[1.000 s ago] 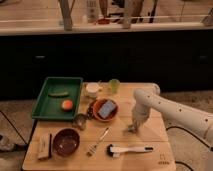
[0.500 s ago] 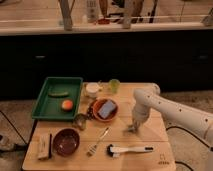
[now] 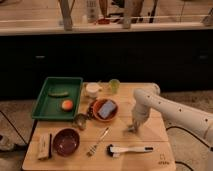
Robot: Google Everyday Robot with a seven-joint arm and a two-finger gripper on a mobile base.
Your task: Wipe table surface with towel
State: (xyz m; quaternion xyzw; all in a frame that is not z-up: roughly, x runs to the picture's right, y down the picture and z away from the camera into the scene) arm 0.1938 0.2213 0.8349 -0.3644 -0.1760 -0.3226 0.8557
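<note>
A wooden counter (image 3: 150, 150) seen from above and in front, crowded on its left half and barer on its right. A white robot arm reaches in from the right edge and bends down so that its gripper (image 3: 133, 127) sits low over the counter's right-centre, at or almost at the wood; something small and pale lies under its tip, possibly the towel, but it cannot be made out for sure, and the gripper is shut, though it cannot be told whether it holds anything thin. Left of the arm is an orange bowl (image 3: 105, 110) with a bluish item in it, a dark red bowl (image 3: 66, 141), a fork (image 3: 98, 142), and a black-and-white brush (image 3: 128, 149) lying just in front of the gripper. A green tray (image 3: 44, 105) with a cucumber and an orange fruit sits at the far left. Judging by the pose, the wiping stroke is under way or about to begin. The next move calls for steady downward pressure and a sweep across the bare wood, steering clear of the brush and fork.
</note>
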